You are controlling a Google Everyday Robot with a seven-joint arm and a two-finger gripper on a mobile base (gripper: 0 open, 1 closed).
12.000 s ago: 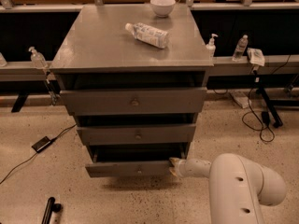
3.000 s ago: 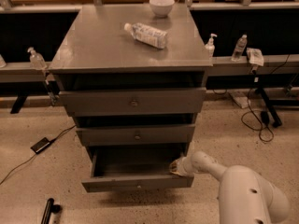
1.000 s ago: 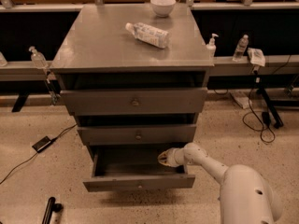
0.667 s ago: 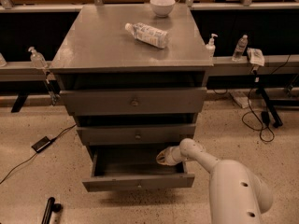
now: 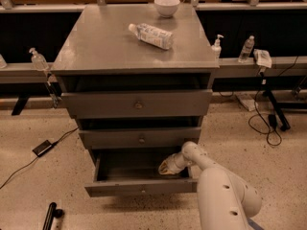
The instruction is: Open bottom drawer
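The grey cabinet (image 5: pixel 136 42) holds three drawers. The bottom drawer (image 5: pixel 141 188), with the slimmest front and a small round knob, is pulled out toward me, and its plain grey box inside shows. My white arm reaches in from the lower right. My gripper (image 5: pixel 167 166) sits inside the open drawer near its right side, above the drawer floor. The middle drawer (image 5: pixel 141 139) and the top drawer (image 5: pixel 138 104) are pushed in.
A plastic bottle (image 5: pixel 151 35) lies on its side on the cabinet top, with a white bowl (image 5: pixel 167 6) behind it. Sanitiser bottles (image 5: pixel 38 60) stand on side ledges. Cables (image 5: pixel 268 123) trail on the floor at right, and a black adapter (image 5: pixel 43 147) lies at left.
The bottom drawer has slid much further out. My gripper has moved from the drawer's right front corner leftward into the open drawer.
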